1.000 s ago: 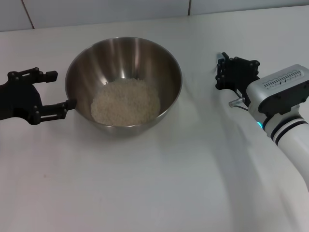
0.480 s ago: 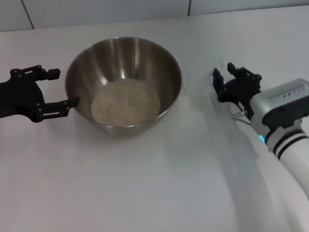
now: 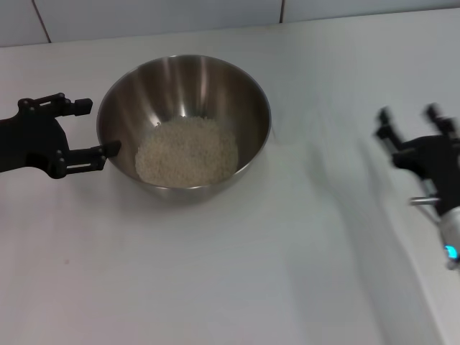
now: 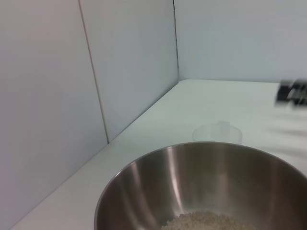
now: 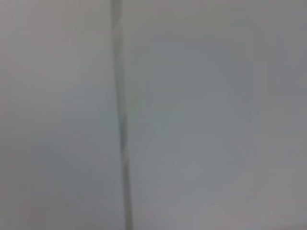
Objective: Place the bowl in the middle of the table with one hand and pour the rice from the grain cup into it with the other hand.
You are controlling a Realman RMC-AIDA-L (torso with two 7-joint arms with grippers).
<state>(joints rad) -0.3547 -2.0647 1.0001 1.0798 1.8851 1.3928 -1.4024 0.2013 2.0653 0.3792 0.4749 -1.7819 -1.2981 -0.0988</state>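
The steel bowl (image 3: 184, 79) stands in the middle of the white table (image 3: 237, 273) with a heap of rice (image 3: 187, 152) in its bottom. My left gripper (image 3: 92, 129) hovers open just left of the bowl's rim, one fingertip almost touching it. The left wrist view looks over the bowl (image 4: 158, 187) and the rice (image 4: 206, 221) to the clear grain cup (image 4: 217, 133), which stands upright on the table beyond it. I cannot make the cup out in the head view. My right gripper (image 3: 410, 118) is far to the right, blurred, open, holding nothing.
White wall panels (image 4: 129, 62) rise along the table's far edge. The right wrist view shows only a wall panel seam (image 5: 121, 115). Bare tabletop lies in front of the bowl and between it and the right arm.
My right gripper has opened and swung away to the right, from near the bowl's side to the table's right edge. The left gripper edged slightly closer to the bowl.
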